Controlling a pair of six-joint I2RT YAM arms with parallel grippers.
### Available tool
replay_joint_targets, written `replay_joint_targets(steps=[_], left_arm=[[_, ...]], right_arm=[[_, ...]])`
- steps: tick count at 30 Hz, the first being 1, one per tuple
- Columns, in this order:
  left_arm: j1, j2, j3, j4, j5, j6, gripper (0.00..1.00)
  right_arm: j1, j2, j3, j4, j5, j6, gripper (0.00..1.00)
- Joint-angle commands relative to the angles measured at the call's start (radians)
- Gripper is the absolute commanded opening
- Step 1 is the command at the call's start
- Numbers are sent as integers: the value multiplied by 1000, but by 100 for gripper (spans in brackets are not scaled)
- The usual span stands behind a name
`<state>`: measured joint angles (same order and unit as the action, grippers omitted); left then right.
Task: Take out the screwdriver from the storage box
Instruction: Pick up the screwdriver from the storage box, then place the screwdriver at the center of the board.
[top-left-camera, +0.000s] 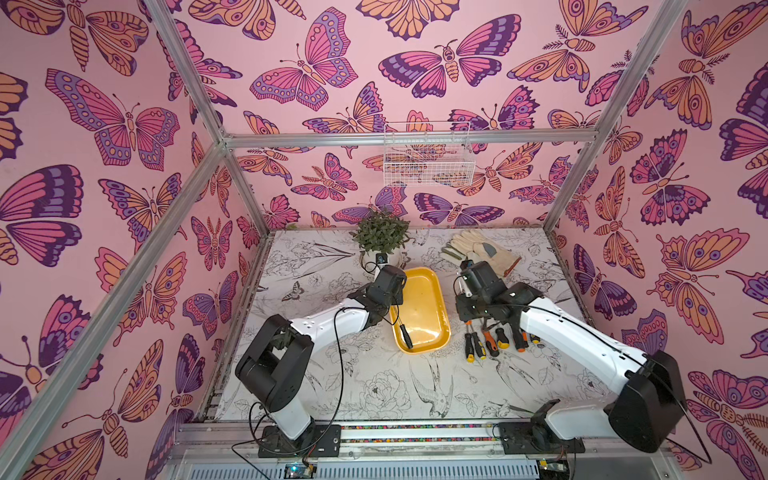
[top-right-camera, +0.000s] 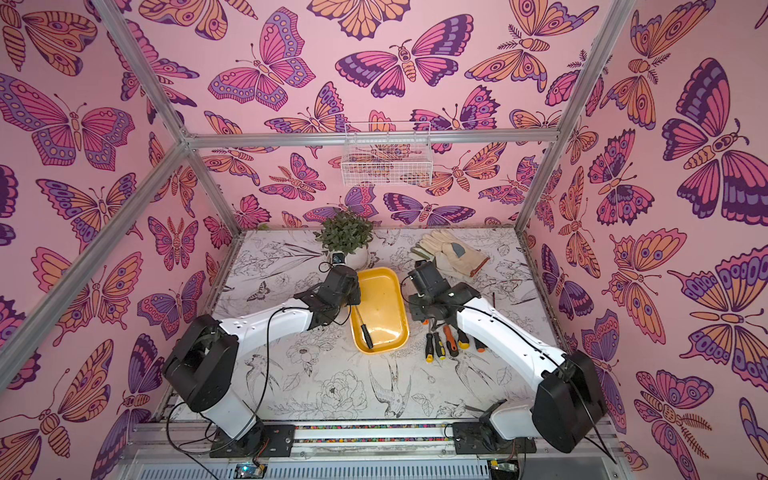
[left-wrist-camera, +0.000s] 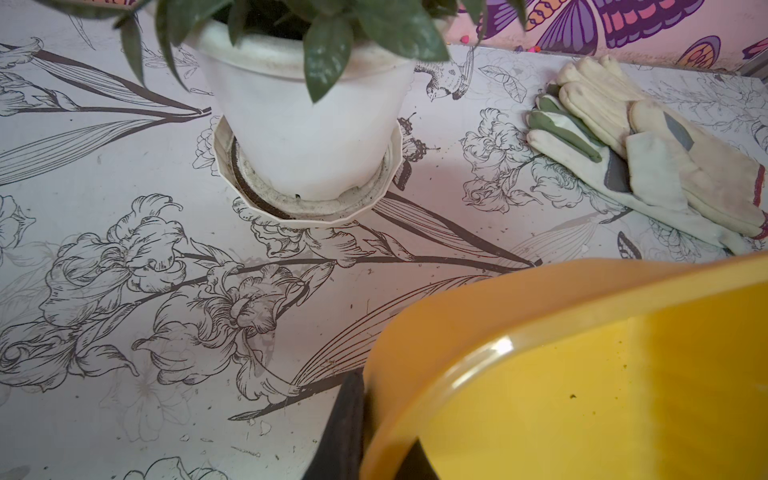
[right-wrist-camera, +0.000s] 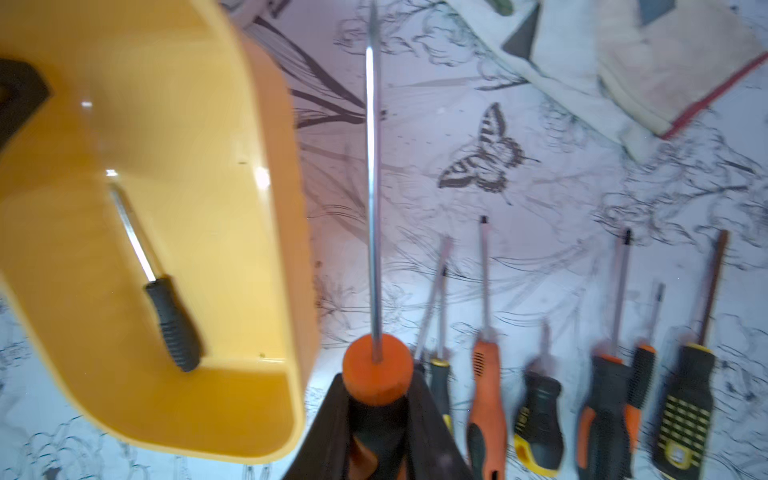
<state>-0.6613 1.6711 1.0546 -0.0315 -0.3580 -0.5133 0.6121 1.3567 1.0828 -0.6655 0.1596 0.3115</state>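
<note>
The yellow storage box (top-left-camera: 424, 299) (top-right-camera: 380, 299) lies mid-table between my two arms. Inside it, near its front left corner, lies a black-handled screwdriver (top-left-camera: 405, 334) (top-right-camera: 366, 336) (right-wrist-camera: 172, 324). My left gripper (left-wrist-camera: 380, 436) is shut on the box's left rim (left-wrist-camera: 457, 324), one finger outside the wall and one inside. My right gripper (right-wrist-camera: 376, 415) hangs just right of the box, shut on an orange-and-black-handled screwdriver (right-wrist-camera: 376, 370). That tool's long steel shaft (right-wrist-camera: 372, 187) points away over the table.
A row of several screwdrivers (top-left-camera: 494, 338) (right-wrist-camera: 582, 395) lies on the table right of the box, under my right wrist. A potted plant (top-left-camera: 380, 235) (left-wrist-camera: 307, 124) stands behind the box, work gloves (top-left-camera: 482, 251) (left-wrist-camera: 648, 145) at the back right, and a white wire basket (top-left-camera: 428, 160) hangs on the wall.
</note>
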Motion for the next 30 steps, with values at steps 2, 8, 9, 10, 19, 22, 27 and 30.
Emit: replay_joint_targets(steps=[2,8,9,10,19,22,27,30], left_arm=[[0,-17,-8,4,10,-8,0],[1,-19,-8,4,11,-6,0],[1,-19,-10,5,11,-6,0],[2,-22,-11,5,11,-6,0],[3,-26,-13,4,13,1,0],[3,-29,-16,5,13,0,0],[2,-34,-19,10,16,1,0],[2,-34,-22,12,21,3,0]], right_arm=[[-136,-48,-23,-70,-36,-93,0],[-285,-32,-10,-80,-66,-159,0],[-307,-24,-6,-82,-65,-168,0],[-329,-16,-4,-82,-66,-173,0],[-502,75,19,-66,-75,-211,0],[-547,99,30,-65,-73,-221,0],[-599,145,47,-64,-46,-233,0],[-630,167,49,-61,-45,-233,0]])
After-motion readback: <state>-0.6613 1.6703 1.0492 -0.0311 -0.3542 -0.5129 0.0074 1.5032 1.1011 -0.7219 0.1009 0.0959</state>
